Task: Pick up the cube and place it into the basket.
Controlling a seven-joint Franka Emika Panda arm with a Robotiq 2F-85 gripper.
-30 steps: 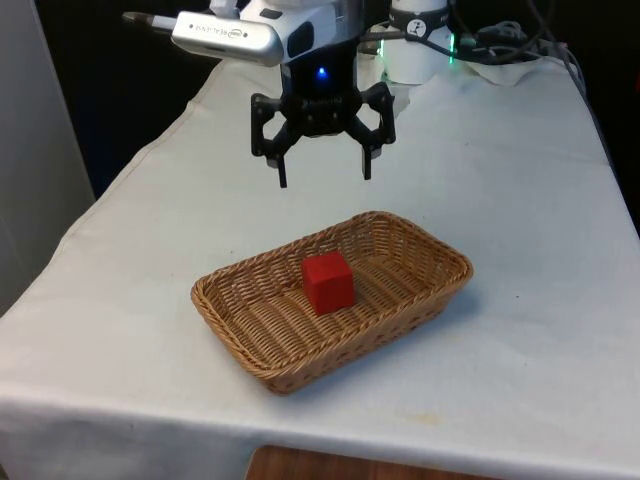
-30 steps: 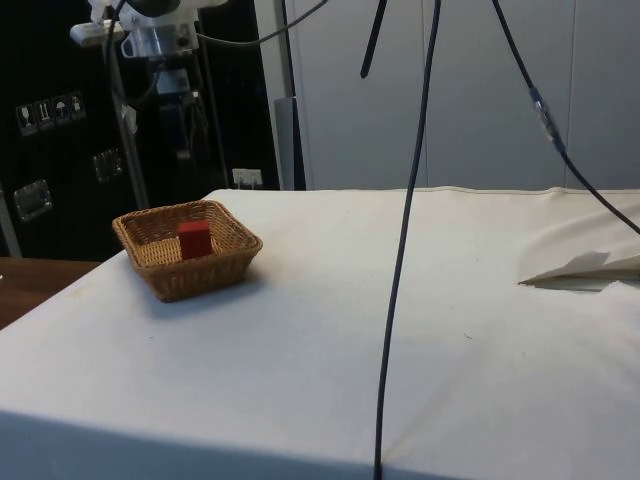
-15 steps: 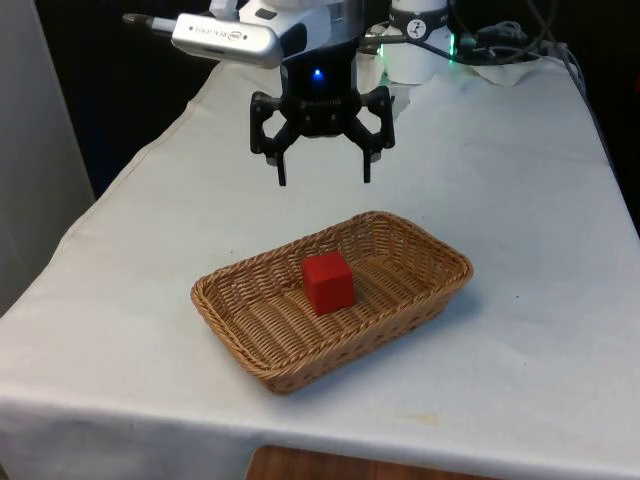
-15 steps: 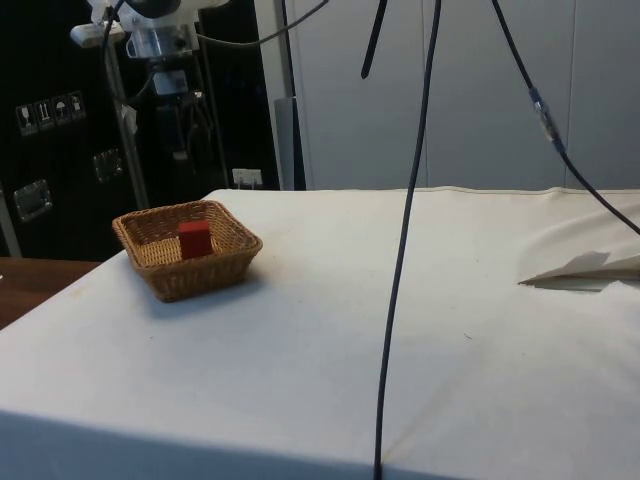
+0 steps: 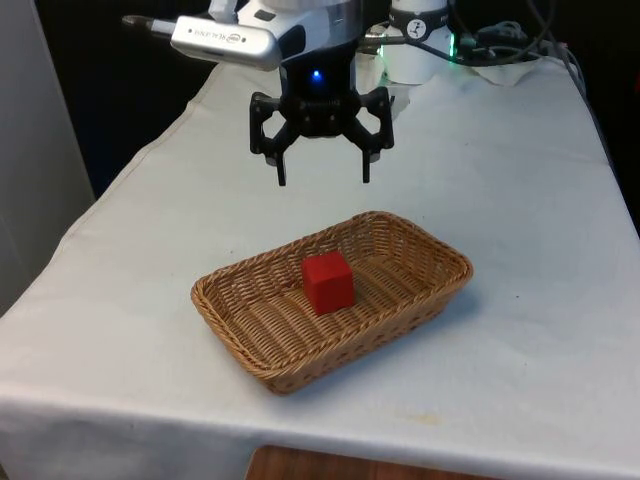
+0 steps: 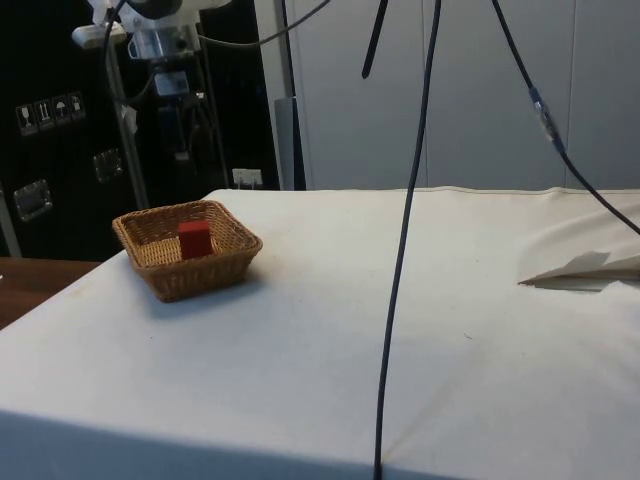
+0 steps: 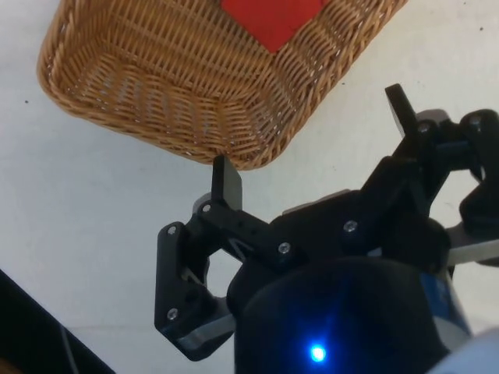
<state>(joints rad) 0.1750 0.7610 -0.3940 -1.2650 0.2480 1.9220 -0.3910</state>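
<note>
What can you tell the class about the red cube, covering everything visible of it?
The red cube is a small, plain, matte block with sharp edges and no markings. It sits flat on the floor of the woven wicker basket, near the middle, turned slightly askew to the basket's walls. Nothing else touches it; the open tool hangs above and behind the basket, apart from it.

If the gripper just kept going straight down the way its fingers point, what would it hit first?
Probably the white cloth just behind the basket, or the basket's far rim; depth is unclear. The gripper is open and empty.
</note>
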